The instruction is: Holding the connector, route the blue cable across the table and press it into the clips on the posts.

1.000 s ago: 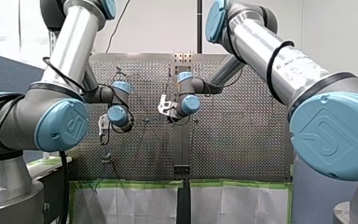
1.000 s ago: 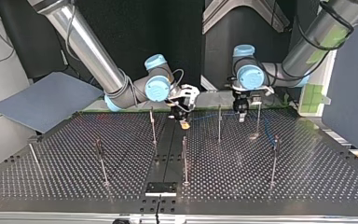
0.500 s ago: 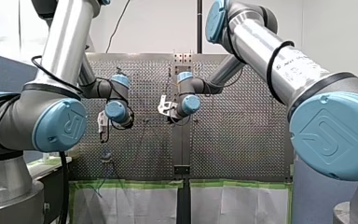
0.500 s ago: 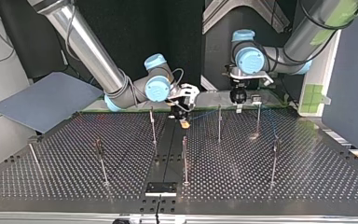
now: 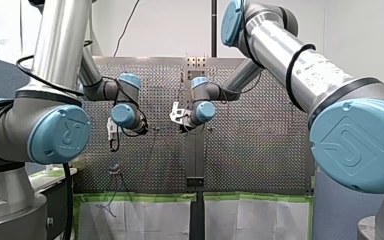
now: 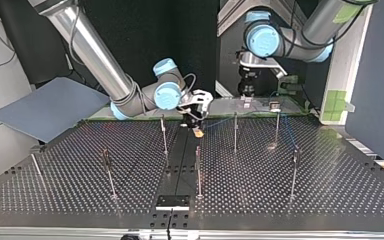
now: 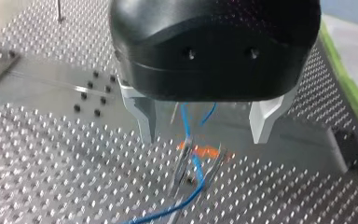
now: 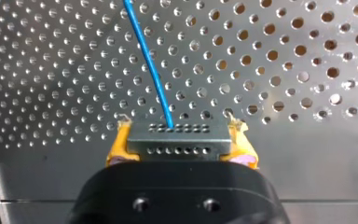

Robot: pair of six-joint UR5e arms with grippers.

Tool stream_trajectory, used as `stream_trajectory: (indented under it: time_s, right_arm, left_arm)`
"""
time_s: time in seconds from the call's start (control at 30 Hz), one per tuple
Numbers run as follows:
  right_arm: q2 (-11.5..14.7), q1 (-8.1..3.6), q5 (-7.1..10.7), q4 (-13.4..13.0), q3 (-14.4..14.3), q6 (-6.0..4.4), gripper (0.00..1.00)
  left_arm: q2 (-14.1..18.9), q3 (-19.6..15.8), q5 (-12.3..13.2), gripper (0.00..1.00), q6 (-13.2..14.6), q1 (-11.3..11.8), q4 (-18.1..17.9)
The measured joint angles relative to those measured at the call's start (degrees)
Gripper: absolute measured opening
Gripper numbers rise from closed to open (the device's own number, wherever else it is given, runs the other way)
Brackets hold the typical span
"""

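The perforated metal worktop [image 6: 330, 195] bristles with thin upright metal posts [image 6: 198, 170], and they are the main hazard: I judge that a wrist or elbow sweeping low between them could strike one and bend it. My right claw [image 6: 198, 130] clamps the grey rectangular connector [image 8: 177, 145] between its yellow pads, low over the worktop's middle seam near the top view's far edge. From there the thin blue cable [image 8: 147, 56] leads toward that view's right; pulled too hard, it could tear from the connector or spring out of a clip. My left claw [image 7: 204, 125] hangs wide and empty above the cable, which passes what look like a clip's two metal prongs [image 7: 182, 164]; closing off-centre would miss or kink it. Open room lies toward the top view's left and near side, where posts stand well apart; its right is tighter, with my left arm and three posts near
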State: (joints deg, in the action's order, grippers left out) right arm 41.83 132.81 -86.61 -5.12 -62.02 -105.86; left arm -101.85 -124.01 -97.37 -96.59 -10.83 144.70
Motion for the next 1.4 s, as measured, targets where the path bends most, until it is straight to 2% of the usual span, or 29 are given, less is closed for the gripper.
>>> stream_trajectory:
  time_s: [0.17, 0.37, 0.5, 0.63, 0.93, 1.4]
  right_arm:
    - [0.00, -0.54, 0.18, 0.55, 0.00, 0.03, 0.00]
    - [0.01, -1.04, 0.21, 1.32, 0.00, 0.48, 0.00]
    - [0.03, -1.18, 0.21, 1.40, 0.00, 0.62, 0.00]
    - [0.05, -1.47, 0.21, 1.42, 0.00, 0.77, 0.00]
    - [0.03, -2.01, 0.21, 1.43, -0.02, 0.80, 0.00]
    - [0.00, -2.55, 0.24, 1.42, -0.02, 0.77, 0.00]
  left_arm:
    - [0.39, -1.58, -1.06, 1.00, -1.57, -2.49, -1.73]
    - [0.29, -0.02, -2.64, 1.00, -4.45, -5.48, -4.37]
    - [0.03, 1.82, -2.34, 1.00, -5.86, -7.46, -3.93]
    - [-1.51, 3.92, -2.23, 1.00, -5.99, -9.35, -2.55]
    - [-6.71, 9.24, -4.50, 1.00, -6.51, -10.01, -1.17]
    - [-11.90, 15.70, -4.97, 1.00, -7.15, -10.06, 0.00]
